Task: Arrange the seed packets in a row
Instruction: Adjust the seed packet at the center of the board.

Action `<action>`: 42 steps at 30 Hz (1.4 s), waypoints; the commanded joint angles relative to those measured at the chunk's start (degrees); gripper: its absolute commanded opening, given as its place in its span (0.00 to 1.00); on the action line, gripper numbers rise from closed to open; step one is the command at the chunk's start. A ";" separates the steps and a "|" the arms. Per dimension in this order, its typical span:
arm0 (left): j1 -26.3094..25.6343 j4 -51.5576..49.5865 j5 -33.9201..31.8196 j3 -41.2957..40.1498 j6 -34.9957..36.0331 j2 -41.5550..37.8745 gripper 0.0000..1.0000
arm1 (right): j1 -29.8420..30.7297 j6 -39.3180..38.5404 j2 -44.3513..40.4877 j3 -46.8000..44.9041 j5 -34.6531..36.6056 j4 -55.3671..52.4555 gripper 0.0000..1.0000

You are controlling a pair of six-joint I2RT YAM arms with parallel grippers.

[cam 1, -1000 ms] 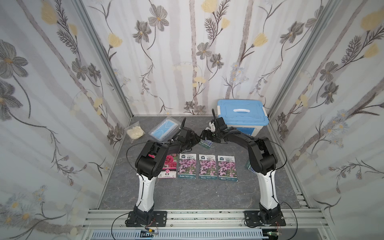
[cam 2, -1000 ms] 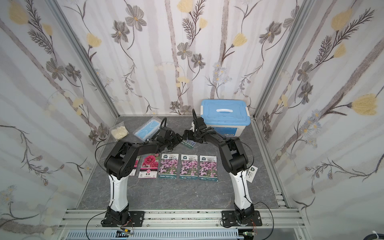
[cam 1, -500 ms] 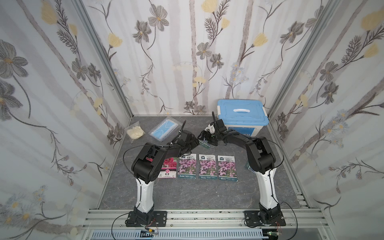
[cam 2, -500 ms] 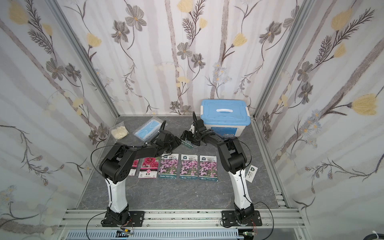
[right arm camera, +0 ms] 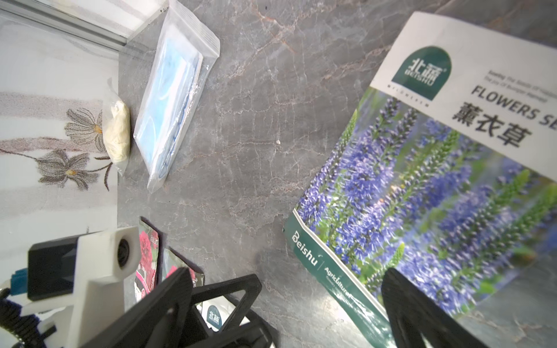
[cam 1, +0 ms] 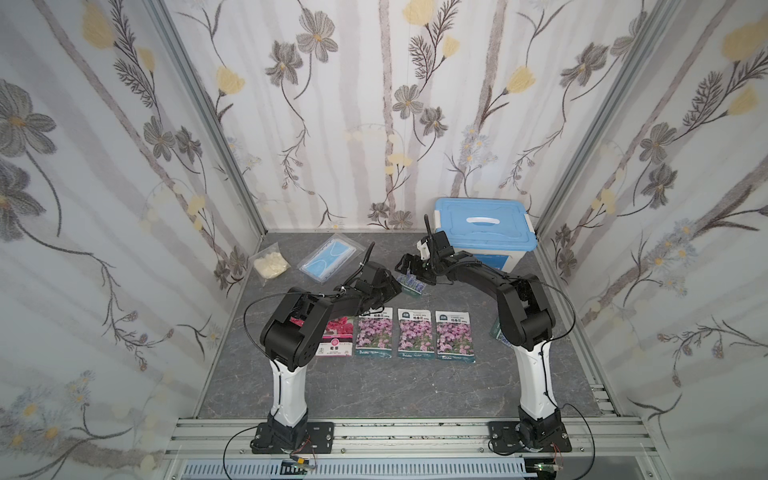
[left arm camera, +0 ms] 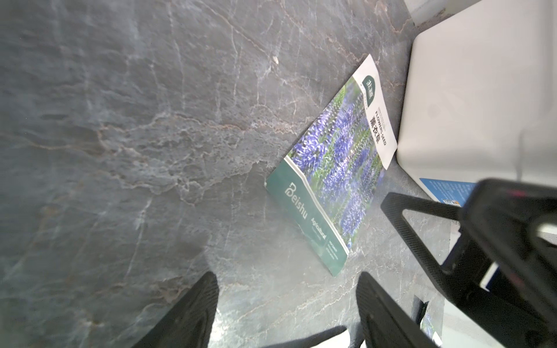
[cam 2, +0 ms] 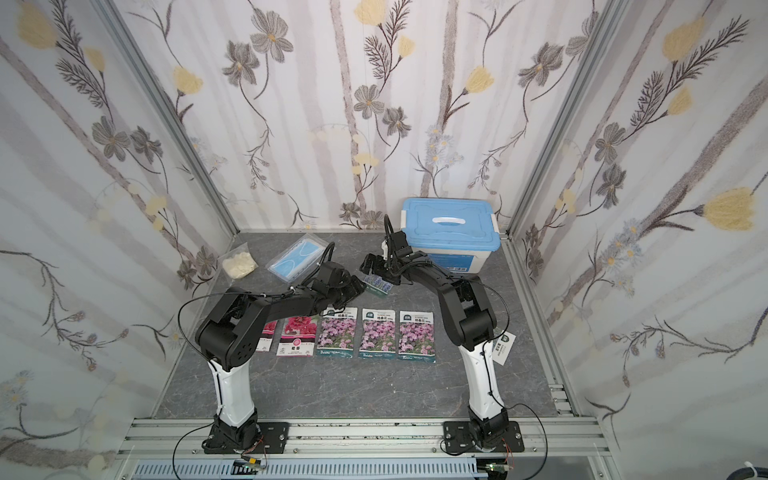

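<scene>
Three pink-purple seed packets [cam 1: 413, 332] and a red one [cam 1: 334, 337] lie side by side in a row; another red one [cam 2: 266, 336] shows past the left arm. A lavender-blue packet [cam 1: 410, 286] lies flat and slanted behind the row, between both grippers. My left gripper [cam 1: 394, 287] is open and empty, its fingers [left arm camera: 199, 307] just short of the lavender packet's [left arm camera: 331, 168] green end. My right gripper [cam 1: 407, 270] is wide open over the lavender packet [right arm camera: 422, 195], with one finger [right arm camera: 413, 313] above its edge. One more packet [cam 2: 503, 347] lies with its white end showing by the right arm.
A blue-lidded white box [cam 1: 482, 226] stands at the back right, close to the lavender packet. A clear bag with a blue mask [cam 1: 330, 259] and a clear bag of cream stuff [cam 1: 270, 264] lie at the back left. Patterned walls close in on three sides.
The left arm's elbow has swung down and leftward. The right gripper has turned slightly over the lavender packet. Both grippers stay open, and the packets have not moved.
</scene>
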 commanded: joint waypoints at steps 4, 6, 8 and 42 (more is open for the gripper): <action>-0.23 1.94 0.39 -0.04 -1.87 -0.47 0.75 | -0.14 -5.26 4.10 7.03 9.94 -4.08 1.00; -0.49 2.01 0.35 -0.08 -1.92 -0.69 0.75 | -0.13 -5.58 4.69 7.50 10.18 -4.40 1.00; -0.61 2.28 -0.02 -0.55 -2.22 -1.08 0.75 | 0.10 -5.47 4.77 7.34 9.93 -4.44 0.99; 9.54 1.44 3.62 -10.10 1.63 -11.90 0.77 | 5.77 -4.75 6.68 16.49 2.44 -5.40 0.99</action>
